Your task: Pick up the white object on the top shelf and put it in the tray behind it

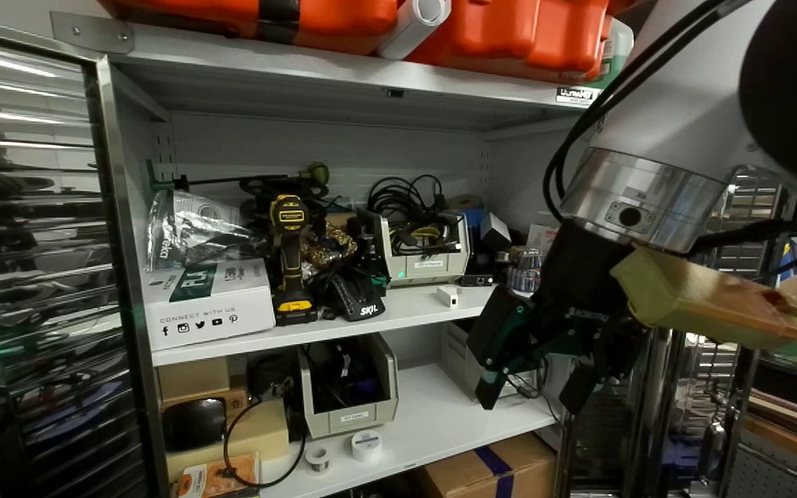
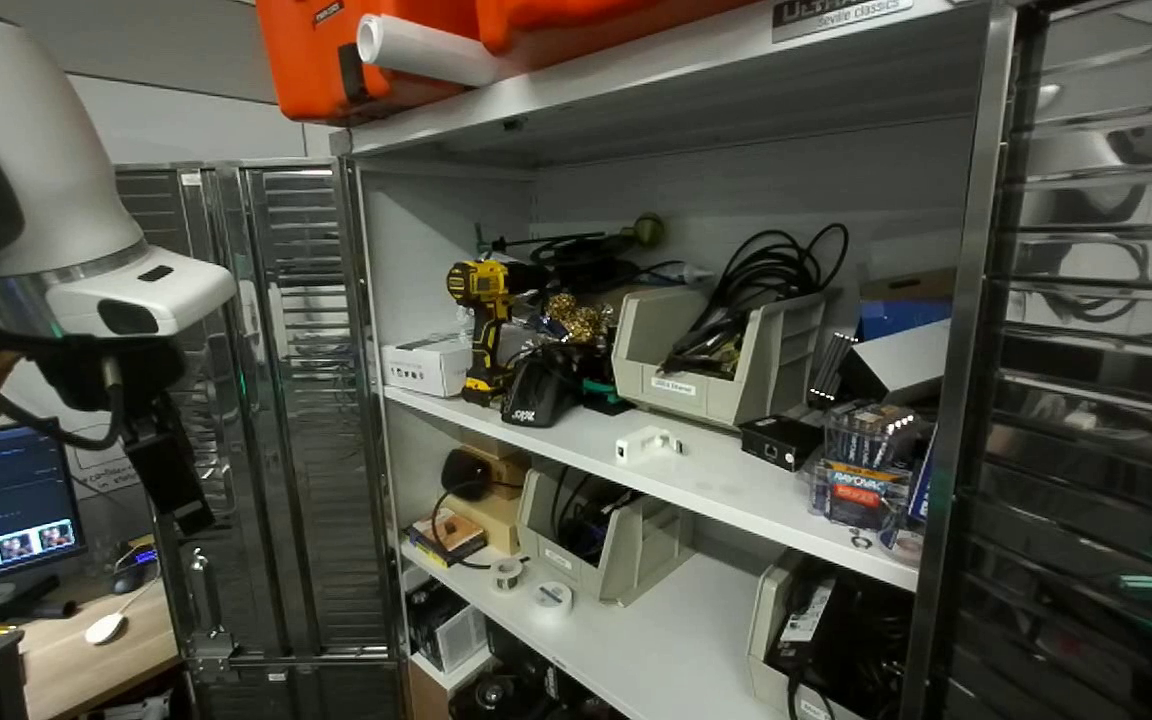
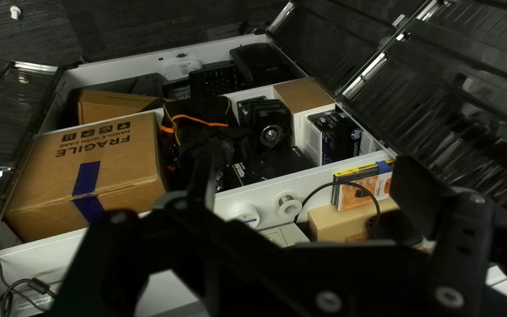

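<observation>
The white object (image 1: 448, 296) is a small blocky piece near the front edge of the top shelf (image 1: 398, 308). In an exterior view it (image 2: 636, 447) stands on the bare part of that shelf (image 2: 726, 482). The tray behind it is a grey open bin (image 1: 440, 274) with black and yellow cables, also seen from the side (image 2: 771, 365). My gripper (image 1: 533, 393) is open and empty, in front of the cabinet's right part and apart from the object. The wrist view shows both fingers spread (image 3: 308, 189), over the lower shelves; the white object is out of that view.
A yellow drill (image 1: 291, 256), a white box (image 1: 208, 301) and a SKIL tool (image 1: 357, 301) stand left of the bin. A black box (image 2: 781, 440) and battery pack (image 2: 861, 480) stand right. Metal doors (image 1: 32, 277) flank the cabinet. A lower shelf holds another bin (image 1: 353, 418).
</observation>
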Available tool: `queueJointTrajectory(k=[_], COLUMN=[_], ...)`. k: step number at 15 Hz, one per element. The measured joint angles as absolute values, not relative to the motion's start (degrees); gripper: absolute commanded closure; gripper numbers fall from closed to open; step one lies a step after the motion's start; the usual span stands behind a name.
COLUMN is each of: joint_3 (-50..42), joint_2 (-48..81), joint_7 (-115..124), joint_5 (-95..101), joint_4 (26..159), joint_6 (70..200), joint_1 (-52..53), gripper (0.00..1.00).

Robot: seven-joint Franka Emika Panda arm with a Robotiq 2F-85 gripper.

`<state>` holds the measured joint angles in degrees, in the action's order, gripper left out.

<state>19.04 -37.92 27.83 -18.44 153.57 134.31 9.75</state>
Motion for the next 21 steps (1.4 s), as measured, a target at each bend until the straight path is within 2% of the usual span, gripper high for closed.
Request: queueJointTrajectory(k=[8, 21], joint_3=[17.4, 7.5], joint_2=[-33.6, -5.3], joint_7=[27.6, 21.4], joint_5=[-16.7, -7.7], joint_4=[151.9, 128.2], joint_6=[134.6, 140.8], joint_1=[7.8, 1.2], gripper=[0.00, 0.00])
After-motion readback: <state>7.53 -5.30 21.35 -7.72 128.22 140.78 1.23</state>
